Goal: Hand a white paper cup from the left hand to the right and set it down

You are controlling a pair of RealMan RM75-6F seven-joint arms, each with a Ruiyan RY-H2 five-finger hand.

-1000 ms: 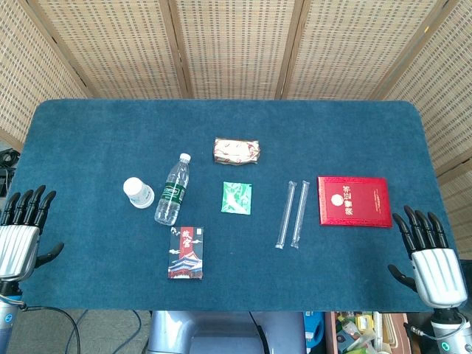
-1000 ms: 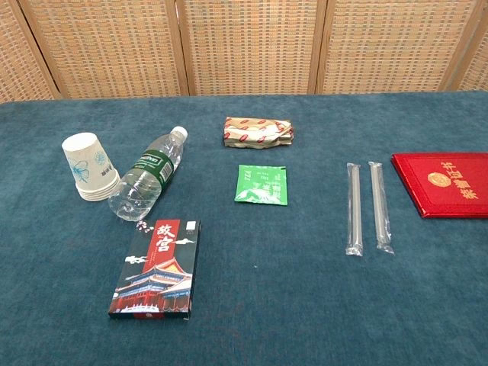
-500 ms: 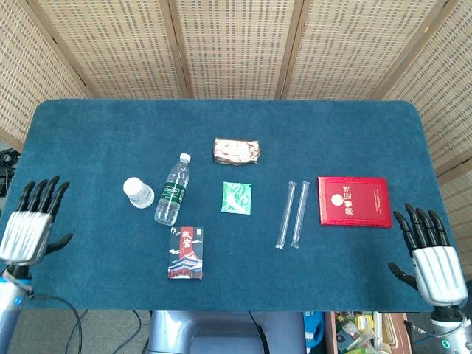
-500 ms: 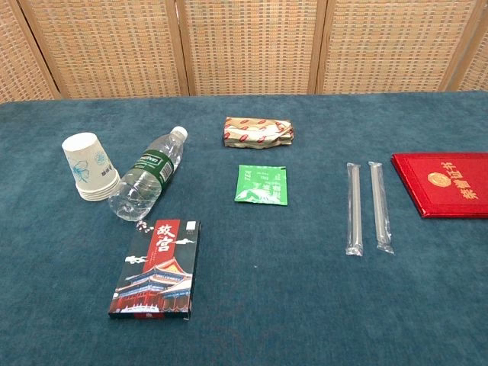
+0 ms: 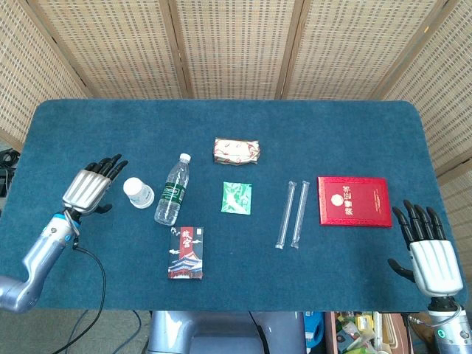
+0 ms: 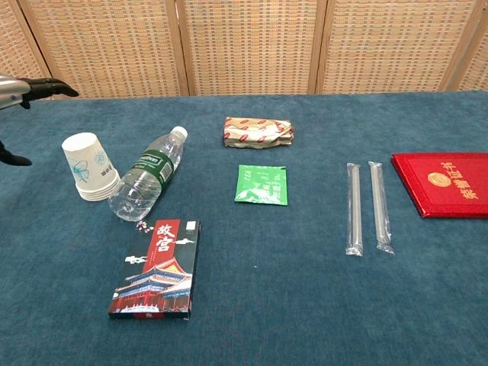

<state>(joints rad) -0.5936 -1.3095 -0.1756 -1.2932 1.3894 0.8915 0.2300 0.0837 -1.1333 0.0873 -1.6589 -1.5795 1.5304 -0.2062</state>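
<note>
Both robot hands spread, empty | left robot hand [image 5: 94, 183] beside paper cup [image 5: 137, 192] | right robot hand [image 5: 428, 252] at table edge [image 5: 413, 308]

My head camera looks steeply down from high above, taking in the whole blue table [image 5: 346, 133] with the wicker screen [image 5: 236, 44] along the top of the frame. My chest camera sits low and close, facing forward and down across the cloth (screen behind), and both share the middle clutter from water bottle [image 5: 172, 189] to red booklet [image 5: 354, 200].

Left hand [image 6: 23, 88] mostly, seemingly, beyond chest-view edge
</note>
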